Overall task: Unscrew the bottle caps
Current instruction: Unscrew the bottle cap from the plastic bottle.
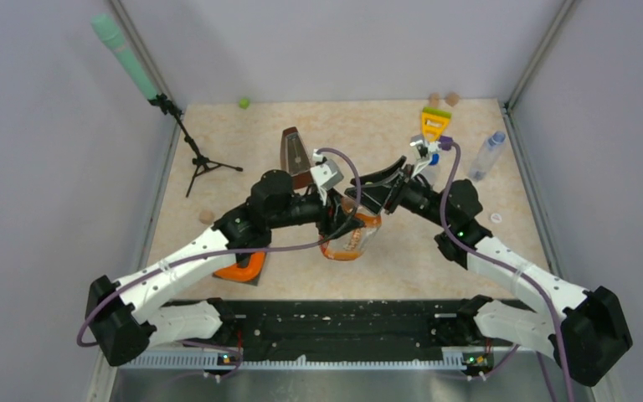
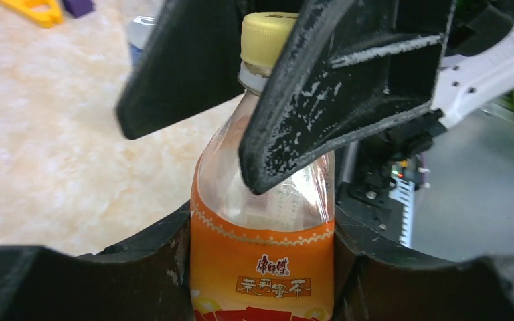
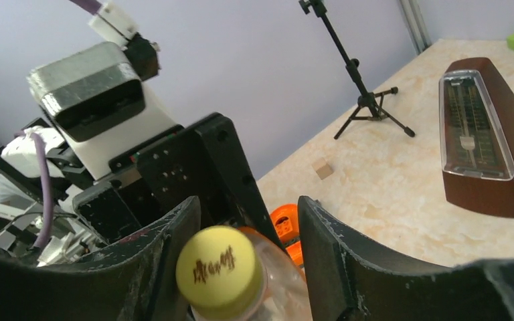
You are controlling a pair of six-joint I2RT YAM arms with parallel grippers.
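Note:
My left gripper (image 1: 336, 223) is shut on the squat orange-labelled bottle (image 1: 353, 238) and holds it tilted above the table; in the left wrist view the jaws press both sides of its label (image 2: 261, 261). Its yellow cap (image 3: 219, 271) sits on the neck. My right gripper (image 3: 241, 247) is open around that cap, which lies close to one finger (image 3: 164, 257) and leaves a gap to the other. The cap (image 2: 266, 40) also shows between the right fingers (image 2: 348, 100) in the left wrist view. A slim clear bottle (image 1: 486, 157) stands at the right. A white cap (image 1: 496, 219) lies loose near it.
A brown metronome (image 1: 295, 151) stands behind the arms. A mic stand (image 1: 194, 156) is at the left and a green block (image 1: 244, 103) at the back. A yellow tool (image 1: 435, 121) and tan discs (image 1: 452, 99) lie back right. An orange object (image 1: 243, 268) sits under the left arm.

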